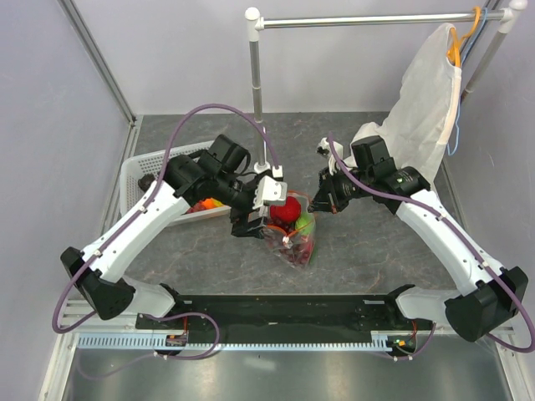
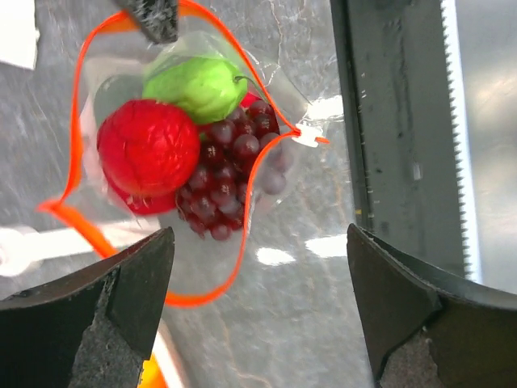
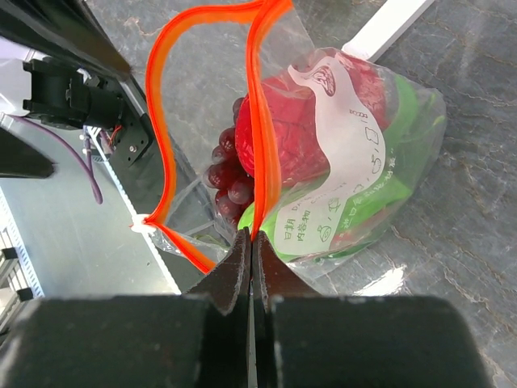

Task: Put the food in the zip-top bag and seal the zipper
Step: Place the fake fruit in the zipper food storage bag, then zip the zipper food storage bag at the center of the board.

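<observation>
The clear zip-top bag point(image 1: 294, 240) lies mid-table with its mouth open. Inside it are a red fruit point(image 2: 148, 148), a green piece point(image 2: 198, 85) and purple grapes point(image 2: 230, 178). The orange-red zipper strip point(image 3: 262, 121) loops round the open mouth, with a small white slider point(image 2: 305, 137) at one end. My right gripper point(image 3: 252, 242) is shut on the zipper strip at the rim, beside the white label point(image 3: 339, 153). My left gripper point(image 2: 258, 291) is open and empty, just above the near edge of the mouth, its fingers point(image 2: 121, 283) wide apart. In the top view both grippers flank the bag, the left point(image 1: 251, 224) and the right point(image 1: 322, 203).
A white slotted basket point(image 1: 146, 171) at the left holds yellow and orange pieces point(image 1: 209, 203). A clothes rack pole point(image 1: 257, 83) stands behind the bag. A white garment cover point(image 1: 426, 100) hangs at the back right. The black base rail point(image 1: 284, 309) runs along the near edge.
</observation>
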You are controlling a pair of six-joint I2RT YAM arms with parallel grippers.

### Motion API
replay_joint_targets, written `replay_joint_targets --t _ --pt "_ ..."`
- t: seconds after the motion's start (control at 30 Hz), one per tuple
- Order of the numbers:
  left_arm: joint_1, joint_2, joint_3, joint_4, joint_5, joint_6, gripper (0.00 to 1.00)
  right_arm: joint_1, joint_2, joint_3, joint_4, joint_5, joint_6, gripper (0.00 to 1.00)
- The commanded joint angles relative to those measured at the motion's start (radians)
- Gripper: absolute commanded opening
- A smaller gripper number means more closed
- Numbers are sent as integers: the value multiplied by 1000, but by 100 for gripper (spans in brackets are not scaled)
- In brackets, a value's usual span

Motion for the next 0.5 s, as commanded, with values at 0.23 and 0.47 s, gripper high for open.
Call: replay_joint_targets --t 0.23,0.47 --pt "-102 11 -220 183 -61 339 75 0 33 78 39 -49 -32 0" --pt "-199 -26 -189 215 -42 231 21 6 61 104 79 -86 -28 0"
